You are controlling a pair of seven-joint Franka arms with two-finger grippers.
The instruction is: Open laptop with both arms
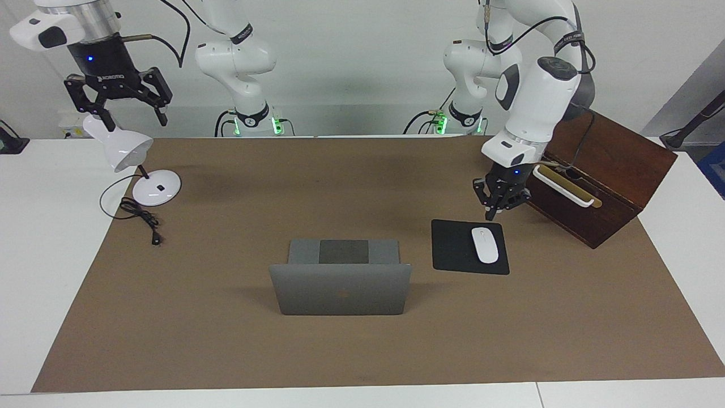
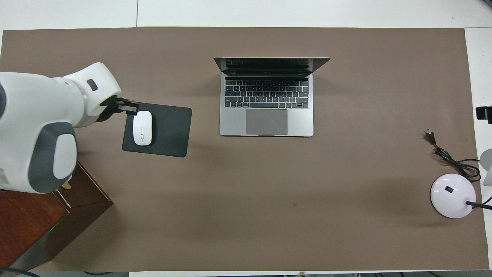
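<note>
The silver-grey laptop (image 1: 340,294) stands open in the middle of the brown mat, its lid upright with the dark apple logo facing away from the robots. The overhead view shows its keyboard and trackpad (image 2: 266,121). My left gripper (image 1: 497,204) hangs well above the black mouse pad (image 1: 453,249), beside the laptop and apart from it; it also shows in the overhead view (image 2: 128,107). My right gripper (image 1: 131,113) is open and empty, raised high over the desk lamp at the right arm's end of the table.
A white mouse (image 1: 485,245) lies on the mouse pad. A dark wooden box (image 1: 600,181) with a white handle stands by the left arm. A white desk lamp (image 1: 157,188) and its black cable (image 1: 141,218) sit under the right gripper.
</note>
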